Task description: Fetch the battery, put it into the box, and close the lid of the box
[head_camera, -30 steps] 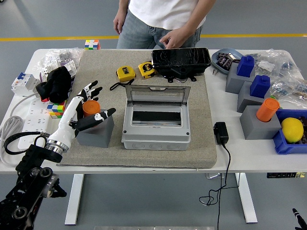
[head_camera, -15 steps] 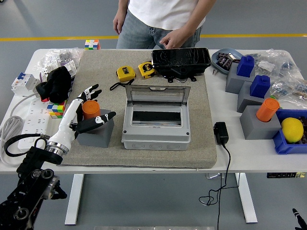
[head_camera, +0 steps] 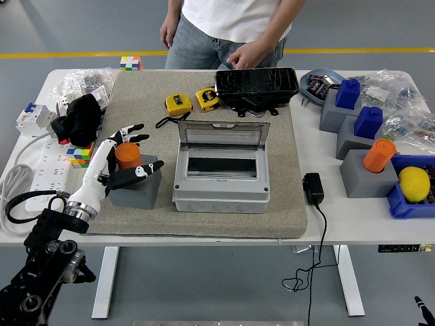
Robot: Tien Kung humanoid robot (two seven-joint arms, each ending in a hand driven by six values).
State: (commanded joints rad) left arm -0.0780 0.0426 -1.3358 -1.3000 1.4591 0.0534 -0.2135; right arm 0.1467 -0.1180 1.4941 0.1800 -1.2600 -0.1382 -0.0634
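Head view: battery (head_camera: 127,155) = orange cylinder, standing upright in a grey block holder (head_camera: 136,189) near the left edge of the beige mat (head_camera: 285,204), so its upper half sticks out clear for a side grasp. Left hand (head_camera: 126,153) is cupped around it, fingers curling over the far side, thumb (head_camera: 139,172) low on the near side across the holder's top; fingers are partly closed but I can't confirm contact from this angle, so call it a closing grip, not a secured one, and the battery isn't lifted. Just right of the holder sits the grey box (head_camera: 220,183), mid-mat, its clear lid (head_camera: 223,136) hinged up and leaning toward the far edge, leaving the cavity open toward the hand: short lateral carry, then a drop-in. Judgement: step one of three; insert and lid close both pending. Lid will likely need a push from behind to swing down toward the near edge. Beyond the box, near the mat's far edge: two yellow tape measures (head_camera: 192,102) and a black case (head_camera: 257,85). A person (head_camera: 231,27) stands at the tabletop's far edge, one hand (head_camera: 249,54) hovering just above the case, not touching task items. Spare orange cylinder (head_camera: 378,155) in a grey block near the right edge, well apart. Right arm barely visible at the bottom right corner.
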